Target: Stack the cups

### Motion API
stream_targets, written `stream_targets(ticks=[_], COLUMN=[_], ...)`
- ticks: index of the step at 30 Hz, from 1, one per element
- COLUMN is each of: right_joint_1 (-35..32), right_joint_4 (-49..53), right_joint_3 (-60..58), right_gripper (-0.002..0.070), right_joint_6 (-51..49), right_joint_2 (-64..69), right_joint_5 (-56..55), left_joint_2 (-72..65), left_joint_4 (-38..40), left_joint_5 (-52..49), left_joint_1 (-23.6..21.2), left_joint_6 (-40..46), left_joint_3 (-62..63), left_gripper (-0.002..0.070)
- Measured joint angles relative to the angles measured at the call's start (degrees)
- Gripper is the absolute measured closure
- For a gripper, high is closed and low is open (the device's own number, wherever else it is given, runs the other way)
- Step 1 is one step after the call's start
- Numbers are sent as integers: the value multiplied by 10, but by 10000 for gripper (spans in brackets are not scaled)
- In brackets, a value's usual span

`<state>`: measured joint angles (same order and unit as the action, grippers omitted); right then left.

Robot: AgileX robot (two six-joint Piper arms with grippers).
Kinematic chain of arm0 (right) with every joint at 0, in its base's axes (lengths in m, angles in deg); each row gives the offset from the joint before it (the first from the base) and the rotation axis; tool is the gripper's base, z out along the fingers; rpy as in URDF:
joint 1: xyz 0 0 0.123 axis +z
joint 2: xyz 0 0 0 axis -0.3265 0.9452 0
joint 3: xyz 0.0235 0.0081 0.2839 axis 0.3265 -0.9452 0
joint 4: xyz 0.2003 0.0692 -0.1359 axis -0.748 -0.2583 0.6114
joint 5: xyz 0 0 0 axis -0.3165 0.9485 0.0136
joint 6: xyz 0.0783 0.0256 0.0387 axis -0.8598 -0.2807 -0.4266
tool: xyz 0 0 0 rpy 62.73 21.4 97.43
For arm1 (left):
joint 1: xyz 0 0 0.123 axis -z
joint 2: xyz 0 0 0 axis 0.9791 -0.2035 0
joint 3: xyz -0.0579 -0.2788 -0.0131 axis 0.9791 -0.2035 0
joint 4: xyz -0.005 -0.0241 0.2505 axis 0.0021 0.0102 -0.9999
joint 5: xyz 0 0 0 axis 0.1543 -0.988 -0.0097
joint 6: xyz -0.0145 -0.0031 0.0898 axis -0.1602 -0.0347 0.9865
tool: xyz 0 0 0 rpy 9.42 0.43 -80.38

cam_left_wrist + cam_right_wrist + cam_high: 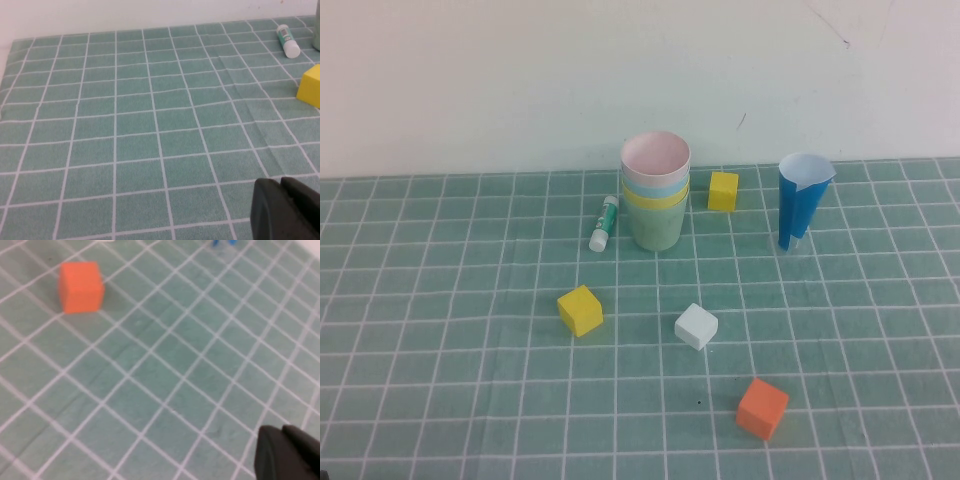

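Four cups [655, 200] nested; left hand [281, 184], right hand [283, 430] raised.

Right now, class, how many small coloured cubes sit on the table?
4: one yellow cube right of the stacked cups, another yellow cube front-left, a white cube centre, an orange cube nearest. None seems hidden.

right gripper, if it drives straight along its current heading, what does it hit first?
Probably nothing but the green gridded tablecloth: in its wrist view the right gripper faces bare cloth. The orange cube sits well off to one side and the blue cone farther out; depth is unclear.
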<state>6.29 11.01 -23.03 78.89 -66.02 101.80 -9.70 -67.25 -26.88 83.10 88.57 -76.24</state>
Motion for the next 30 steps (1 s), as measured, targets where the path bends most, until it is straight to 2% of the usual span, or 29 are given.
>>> stream_targets(ticks=[9,14,30], right_joint_1=[-170,-222,-231], right_joint_4=[-10,-14,-15], right_joint_3=[-137,-215,-225], right_gripper=[678,678,678], right_joint_6=[6,-2,-5], right_joint_2=[-136,-210,-220], right_joint_5=[-139,-175,-178], left_joint_2=[0,0,1], left_joint_4=[0,0,1], left_joint_5=[0,0,-1], left_joint_1=[0,0,0], left_joint_6=[0,0,-2], left_joint_3=[0,0,0], left_gripper=[677,677,677])
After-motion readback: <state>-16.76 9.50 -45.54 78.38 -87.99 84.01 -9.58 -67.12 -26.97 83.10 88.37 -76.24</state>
